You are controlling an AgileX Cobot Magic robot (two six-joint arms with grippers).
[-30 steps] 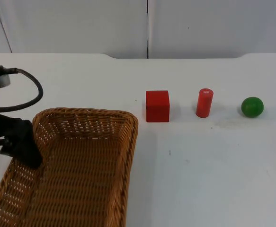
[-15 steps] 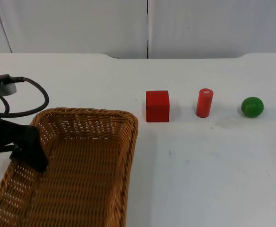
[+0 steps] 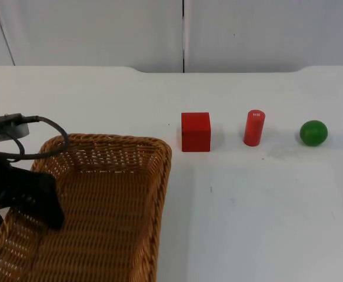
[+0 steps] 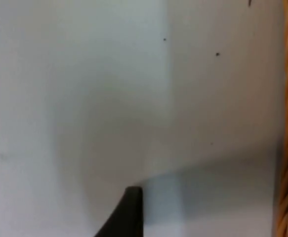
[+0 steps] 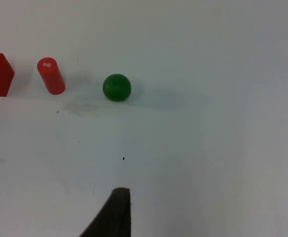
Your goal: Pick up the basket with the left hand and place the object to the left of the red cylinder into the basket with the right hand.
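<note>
The left gripper [image 3: 27, 202] is sitting over the wicker basket [image 3: 100, 205]'s nine-o'clock rim, seemingly straddling it; whether it is pinching, I cannot tell. The red cube [image 3: 195, 131] is standing at nine o'clock of the red cylinder [image 3: 253, 127], the green ball [image 3: 313, 133] at three. The right arm is waiting.

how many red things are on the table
2. A red cube stands just past the basket's far right corner; a red cylinder stands upright to its right, between it and the green ball.
</note>
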